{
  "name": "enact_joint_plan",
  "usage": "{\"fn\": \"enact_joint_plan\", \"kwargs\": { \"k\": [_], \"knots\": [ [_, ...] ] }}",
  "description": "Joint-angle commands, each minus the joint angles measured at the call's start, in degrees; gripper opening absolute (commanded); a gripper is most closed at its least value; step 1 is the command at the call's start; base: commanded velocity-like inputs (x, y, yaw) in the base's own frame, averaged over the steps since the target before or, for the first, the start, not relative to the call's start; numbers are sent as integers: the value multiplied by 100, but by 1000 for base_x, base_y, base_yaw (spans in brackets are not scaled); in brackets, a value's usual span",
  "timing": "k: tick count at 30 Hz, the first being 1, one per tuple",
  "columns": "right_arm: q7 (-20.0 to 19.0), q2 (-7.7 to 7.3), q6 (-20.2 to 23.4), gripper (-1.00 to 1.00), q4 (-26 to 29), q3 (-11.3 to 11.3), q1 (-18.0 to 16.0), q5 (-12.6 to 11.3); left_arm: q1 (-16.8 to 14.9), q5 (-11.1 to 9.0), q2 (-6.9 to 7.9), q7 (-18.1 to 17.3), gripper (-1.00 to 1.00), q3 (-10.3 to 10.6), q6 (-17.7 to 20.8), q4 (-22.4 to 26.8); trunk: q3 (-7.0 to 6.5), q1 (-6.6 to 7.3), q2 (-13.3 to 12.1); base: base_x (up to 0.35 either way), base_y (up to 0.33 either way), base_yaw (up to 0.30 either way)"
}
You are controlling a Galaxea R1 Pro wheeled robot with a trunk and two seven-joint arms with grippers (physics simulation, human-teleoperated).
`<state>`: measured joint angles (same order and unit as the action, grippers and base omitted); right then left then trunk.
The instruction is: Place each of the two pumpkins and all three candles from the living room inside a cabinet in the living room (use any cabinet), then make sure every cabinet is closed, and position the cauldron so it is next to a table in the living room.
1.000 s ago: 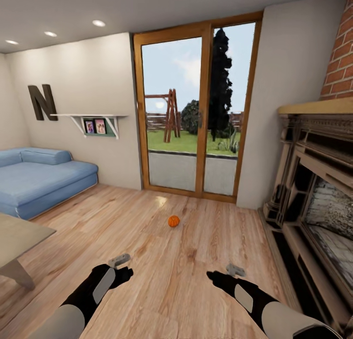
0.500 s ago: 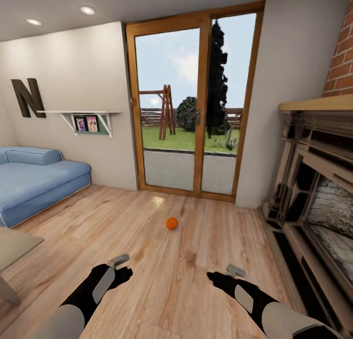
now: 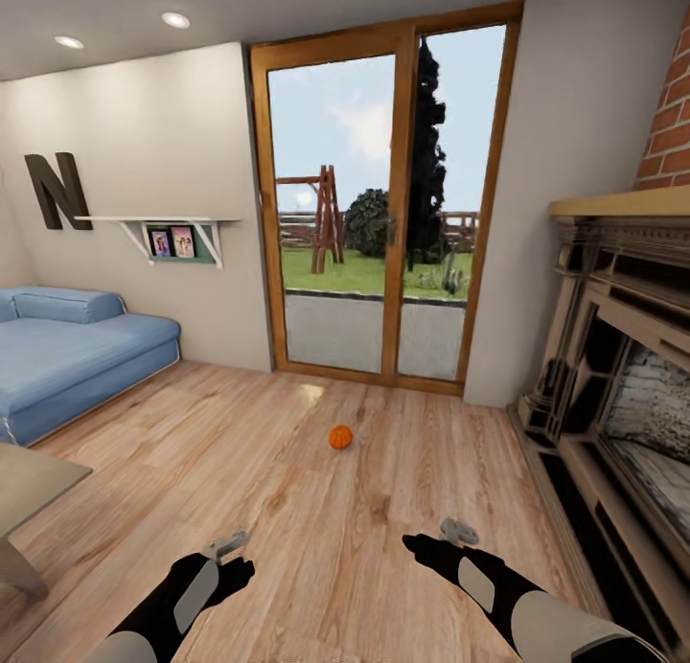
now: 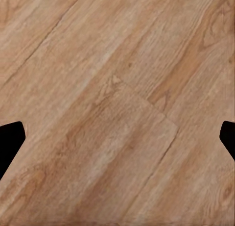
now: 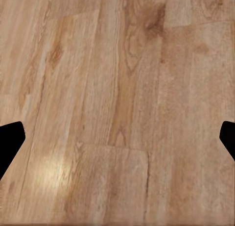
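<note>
One pumpkin [image 3: 340,437] sits alone on the wood floor [image 3: 316,548], small, orange, out in the open in front of the glass patio door [image 3: 383,213], well ahead of both arms. Left gripper [image 3: 226,546] hangs low over bare floorboards at the near left; the left wrist view has the two dark fingertips [image 4: 10,142] at opposite edges with plain planks between them, so the fingers are spread apart and hold nothing. Right gripper [image 3: 459,530] is out over the floor at the near right, same story: its fingertips [image 5: 11,140] sit wide apart at the frame edges, only floor between, nothing gripped. Pumpkin is roughly between the two arms' lines, nearer the door than the grippers, touching neither. Blue sofa [image 3: 77,356] along the left wall, white shelf [image 3: 163,227] with small pictures above it, a big dark letter N [image 3: 59,189] on the wall. Corner of a pale table [image 3: 34,476] at the near left edge. Ornate fireplace [image 3: 623,376] on the right with brick above it.
</note>
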<state>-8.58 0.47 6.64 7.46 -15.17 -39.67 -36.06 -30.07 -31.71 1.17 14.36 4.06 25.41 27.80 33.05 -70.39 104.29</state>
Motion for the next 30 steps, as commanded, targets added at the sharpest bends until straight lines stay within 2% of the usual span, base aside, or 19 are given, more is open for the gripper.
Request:
{"fn": "enact_joint_plan", "kwargs": {
  "k": [1, 7, 13, 19, 30],
  "knots": [
    [-3, -2, 18, 100, 1, -47, -5, -61, 32, -57, 7, 49, 100, 43, 4, -21, 6, 2, 3, -177, 163, 0],
    [-4, -3, 30, 100, 1, -45, -6, -67, 229, -55, 7, 49, 100, 42, -23, -211, 1, 2, 3, -93, 85, -13],
    [-123, -3, 147, 100, 5, -39, -6, -68, 424, -55, 9, 49, 100, 42, -26, -214, -33, 2, 3, -68, 38, -166],
    [-305, -3, 185, 100, 1, -39, -6, -68, 426, -55, 8, 49, 100, 42, -27, -214, -74, 2, 3, -99, 80, -205],
    [-322, -11, 188, 100, 1, -39, -6, -68, 429, -55, 14, 49, 100, 37, -27, -214, -149, 2, 3, -103, 103, -208]
  ]
}}
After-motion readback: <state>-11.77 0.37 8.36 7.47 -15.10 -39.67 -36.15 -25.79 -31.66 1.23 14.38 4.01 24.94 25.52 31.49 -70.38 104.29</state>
